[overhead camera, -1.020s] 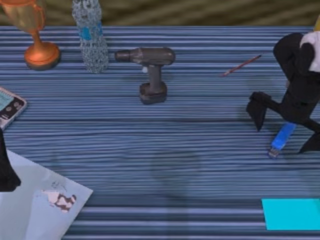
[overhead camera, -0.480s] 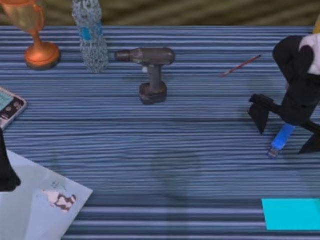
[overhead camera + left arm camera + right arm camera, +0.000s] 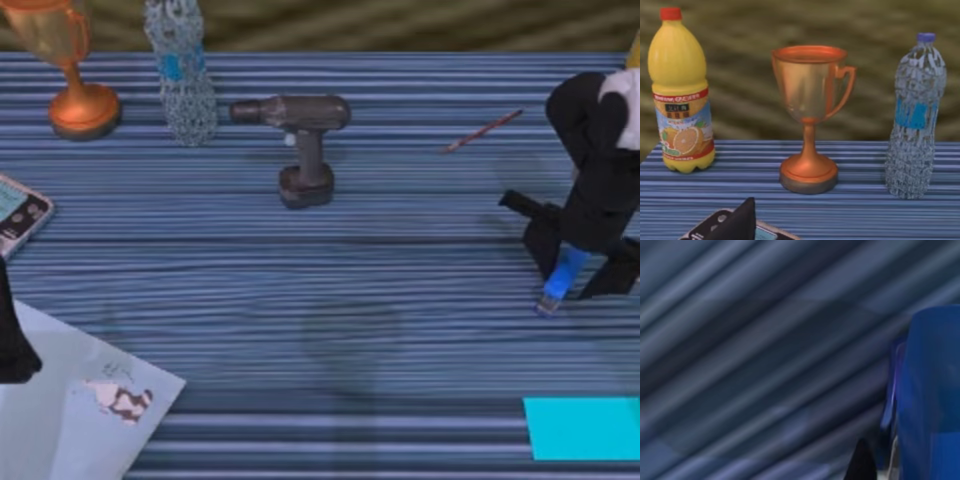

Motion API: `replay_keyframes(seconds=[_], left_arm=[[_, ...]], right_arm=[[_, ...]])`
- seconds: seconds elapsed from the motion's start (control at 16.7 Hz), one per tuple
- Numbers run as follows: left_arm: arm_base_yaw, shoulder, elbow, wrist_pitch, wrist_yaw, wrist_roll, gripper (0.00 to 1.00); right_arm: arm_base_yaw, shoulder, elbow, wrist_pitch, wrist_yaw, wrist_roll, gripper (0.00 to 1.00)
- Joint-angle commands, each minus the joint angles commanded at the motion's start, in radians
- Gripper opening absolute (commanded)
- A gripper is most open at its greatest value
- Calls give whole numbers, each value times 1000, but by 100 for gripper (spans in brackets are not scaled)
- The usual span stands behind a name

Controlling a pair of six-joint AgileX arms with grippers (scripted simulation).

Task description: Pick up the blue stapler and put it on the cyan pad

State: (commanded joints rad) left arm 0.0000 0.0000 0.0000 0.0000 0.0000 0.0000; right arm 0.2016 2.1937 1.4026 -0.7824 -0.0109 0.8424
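Top view gives you the clearest read: your right gripper (image 3: 578, 272) sits near the right edge of the table (image 3: 400, 300), with its two dark fingers drawn in against either side of the blue stapler (image 3: 564, 276). They look clamped on it, though whether they bear fully on its flanks is hard to judge from above. The stapler lies on the table, tilted, its silvery end pointing toward the near edge and poking out below the fingers. The cyan pad (image 3: 584, 428) lies flat in the near right corner, well apart from the stapler and closer to you. In the right wrist view the stapler (image 3: 927, 400) fills one side of the frame, with only a dark fingertip (image 3: 861, 462) showing next to it.

What you should watch for is a poor grip. The fingers seem to hold the stapler toward its upper end, not its middle, so on the lift the heavier metal end could swing down or the bar could twist out between the pads. A smooth narrow body like this may also slip if you lift quickly. On the way to the pad, a low carry could drag the hanging end across the table, and a release too near the pad's edge could leave the stapler half off it.

Your left gripper (image 3: 12, 345) is parked at the left edge, over the grey paper sheet (image 3: 70, 420).
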Motion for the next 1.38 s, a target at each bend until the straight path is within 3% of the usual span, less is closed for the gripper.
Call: replay_keyframes(seconds=[0.12,0.72,1.14,1.38], left_arm=[[0,0,0,0,0,0,100],[0,0,0,0,0,0,100],[0,0,0,0,0,0,100],[0,0,0,0,0,0,100]], right_arm=[[0,0,0,0,0,0,0],[-3,-22,13,-30,14,-11,0],[2,-126,178,-317,13,-12,0],[4,-154,209,-360,13,-15,0]])
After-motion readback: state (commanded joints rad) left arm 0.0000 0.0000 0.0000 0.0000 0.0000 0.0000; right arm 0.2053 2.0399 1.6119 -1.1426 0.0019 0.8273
